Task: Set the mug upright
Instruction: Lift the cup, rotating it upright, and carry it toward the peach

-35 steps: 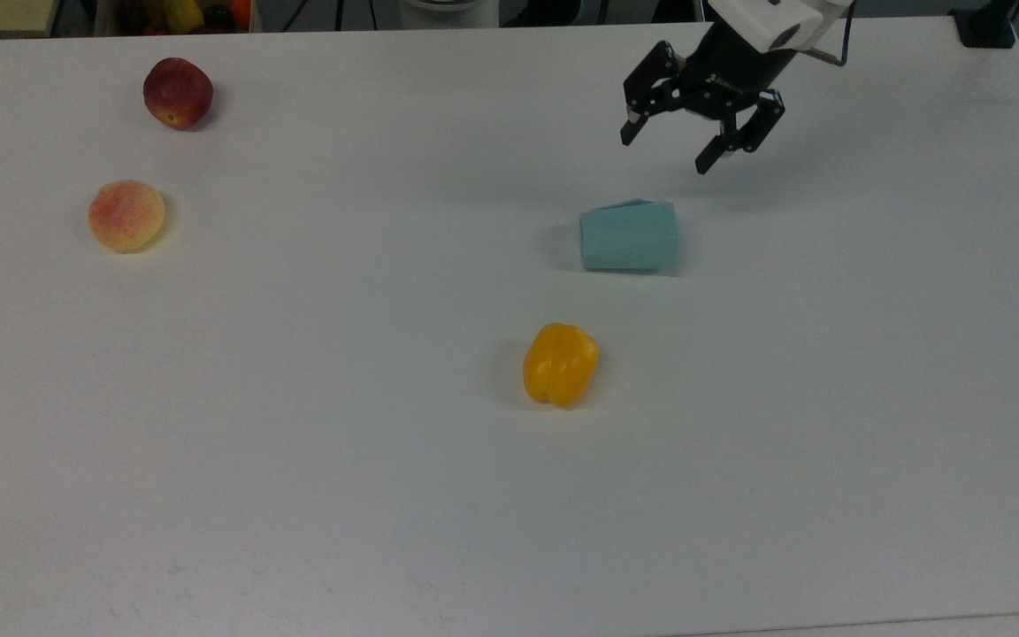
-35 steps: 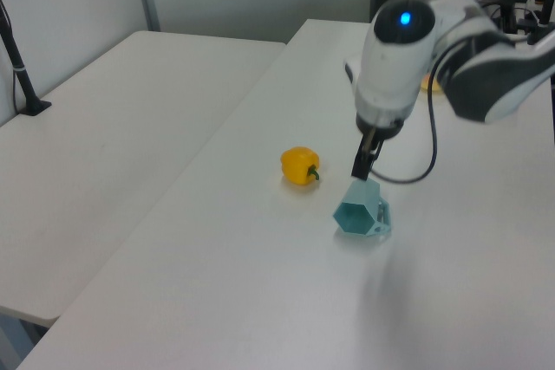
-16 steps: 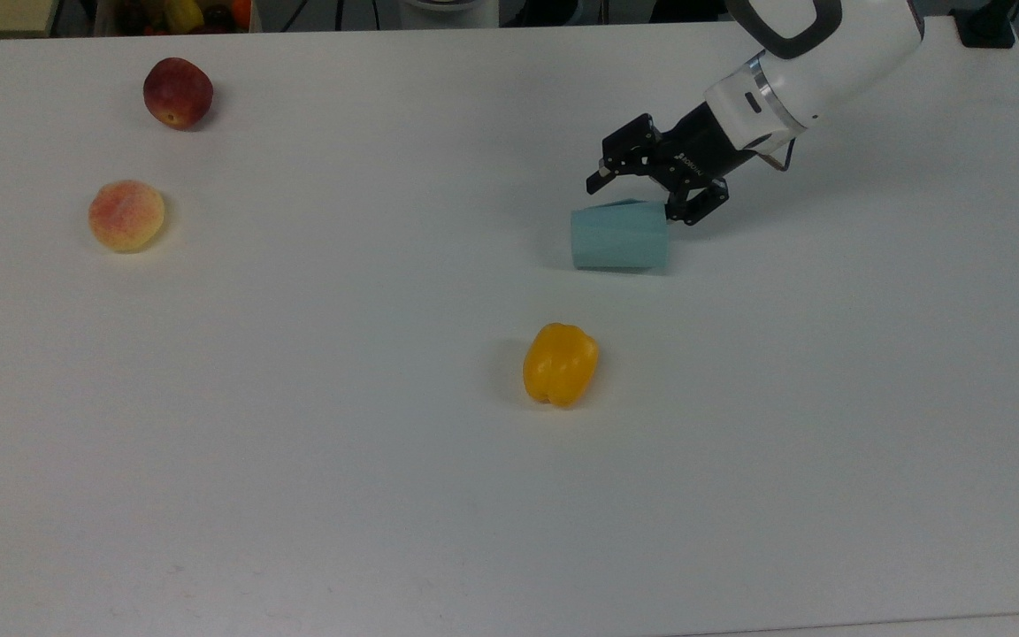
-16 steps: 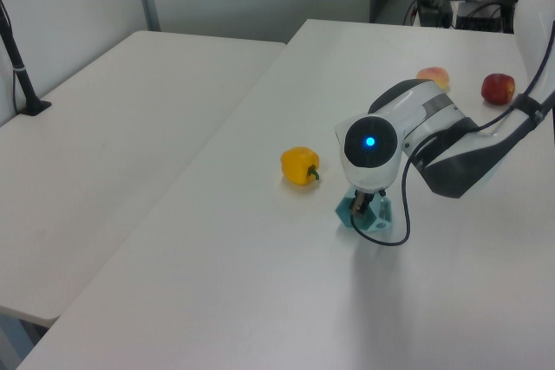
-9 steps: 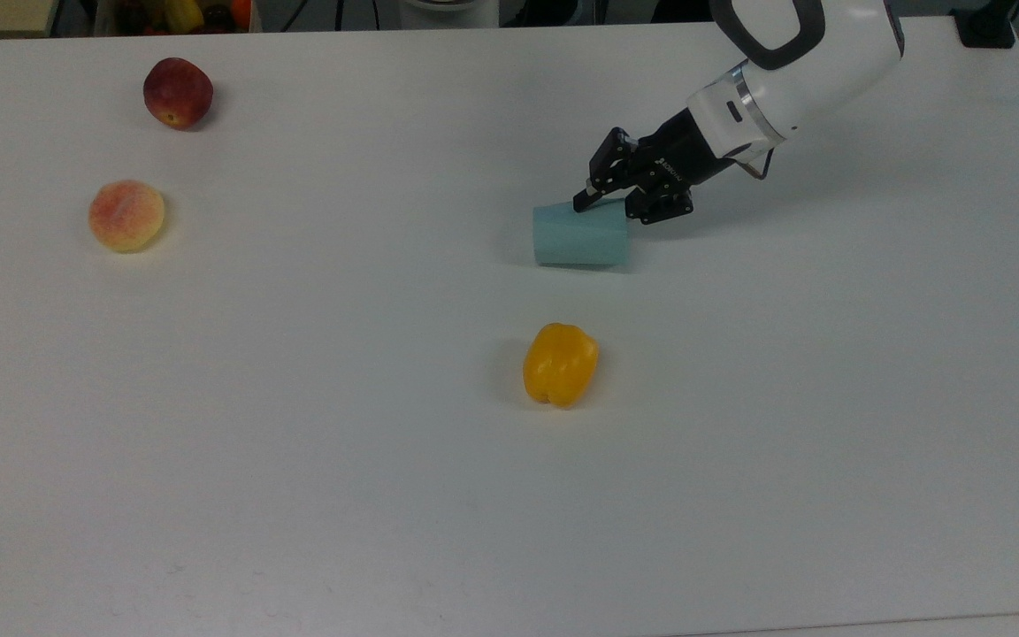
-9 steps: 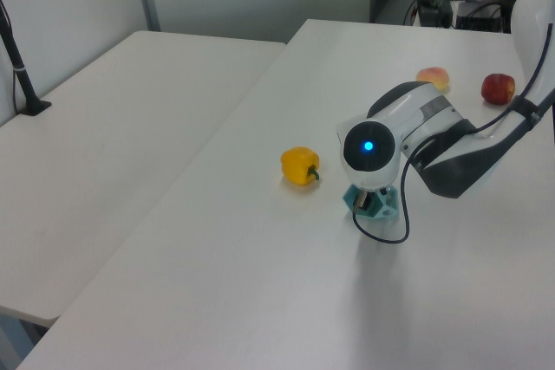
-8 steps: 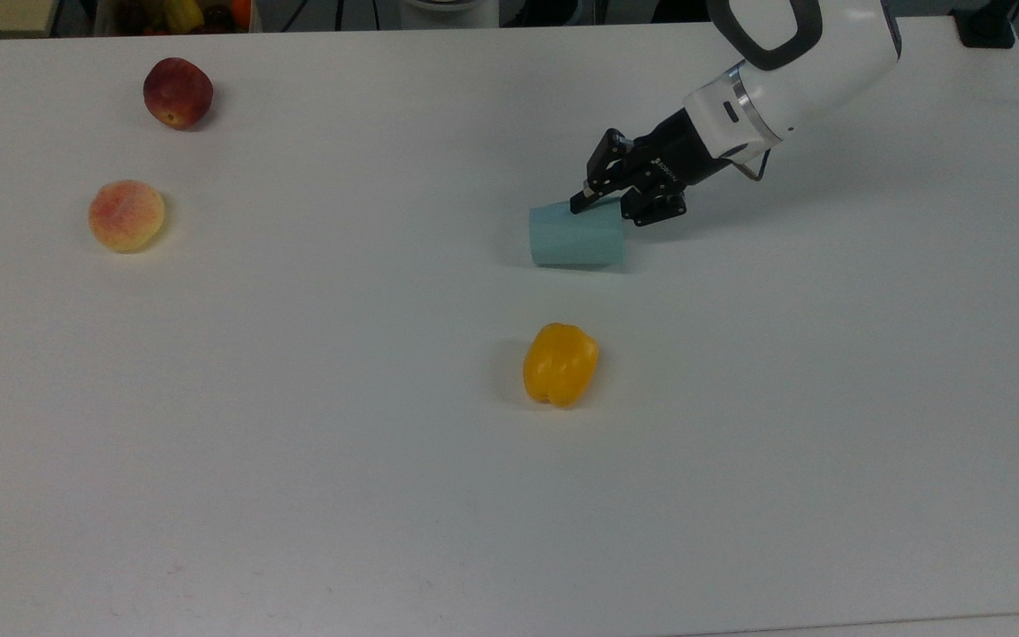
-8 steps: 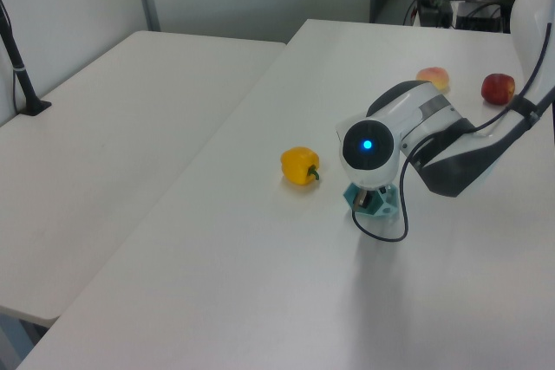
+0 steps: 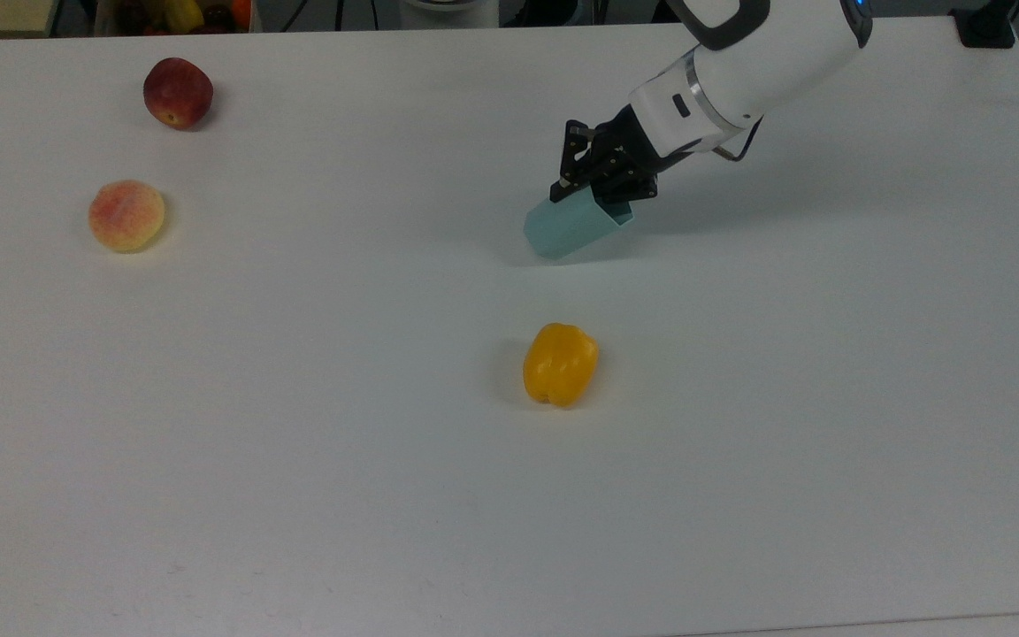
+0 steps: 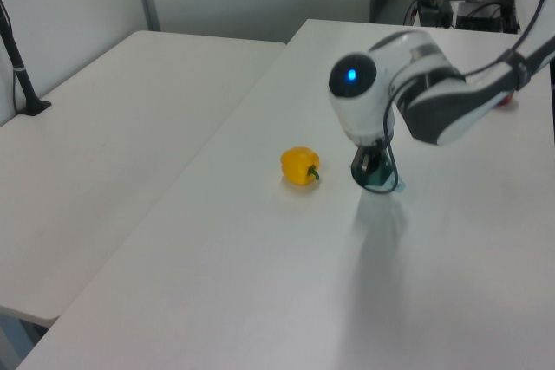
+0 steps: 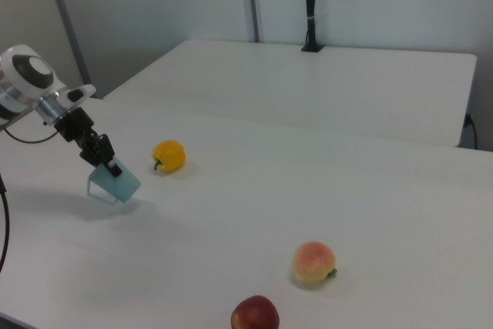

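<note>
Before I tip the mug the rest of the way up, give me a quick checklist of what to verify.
1. Gripper fingers shut on the mug rim: ok.
2. Mug upright: not ok, tilted in the right view, open end up toward the gripper.
3. Mug base on the table: cannot tell.
4. Yellow pepper apart from the mug: ok.
5. Peach and apple far off: ok.

The arm [image 9: 744,62] is glossy white with rounded links, dark grey joint bands and a glowing blue light. The gripper [image 9: 600,181] is black with angular linkage fingers, and a thin dark cable [image 10: 392,175] loops beside the wrist.
</note>
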You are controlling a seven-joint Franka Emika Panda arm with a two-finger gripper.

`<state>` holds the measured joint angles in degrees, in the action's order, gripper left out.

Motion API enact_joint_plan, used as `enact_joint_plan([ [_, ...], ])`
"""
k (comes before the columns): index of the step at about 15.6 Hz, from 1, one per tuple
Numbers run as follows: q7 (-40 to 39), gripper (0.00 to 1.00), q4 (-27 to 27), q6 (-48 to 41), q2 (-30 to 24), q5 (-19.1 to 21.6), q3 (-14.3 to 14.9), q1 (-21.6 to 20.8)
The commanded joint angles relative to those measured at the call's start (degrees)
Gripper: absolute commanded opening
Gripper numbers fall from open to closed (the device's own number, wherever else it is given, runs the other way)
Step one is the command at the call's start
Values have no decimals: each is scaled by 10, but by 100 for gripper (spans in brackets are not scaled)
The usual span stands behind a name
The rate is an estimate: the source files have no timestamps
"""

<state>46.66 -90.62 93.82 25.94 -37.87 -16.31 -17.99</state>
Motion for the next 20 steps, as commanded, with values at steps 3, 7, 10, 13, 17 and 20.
enact_joint_plan([
  [3, -152, 0, -11, 21, -76, 120, -2, 54],
  [7, -235, 0, -12, 86, -109, 215, 2, 118],
  [10, -411, 0, -16, 95, -118, 315, 45, 142],
  [13, -548, 0, -16, 95, -120, 406, 125, 134],
  [17, -592, 0, -25, 98, -118, 409, 196, 116],
  [20, -604, 0, -63, 163, -109, 413, 242, 95],
])
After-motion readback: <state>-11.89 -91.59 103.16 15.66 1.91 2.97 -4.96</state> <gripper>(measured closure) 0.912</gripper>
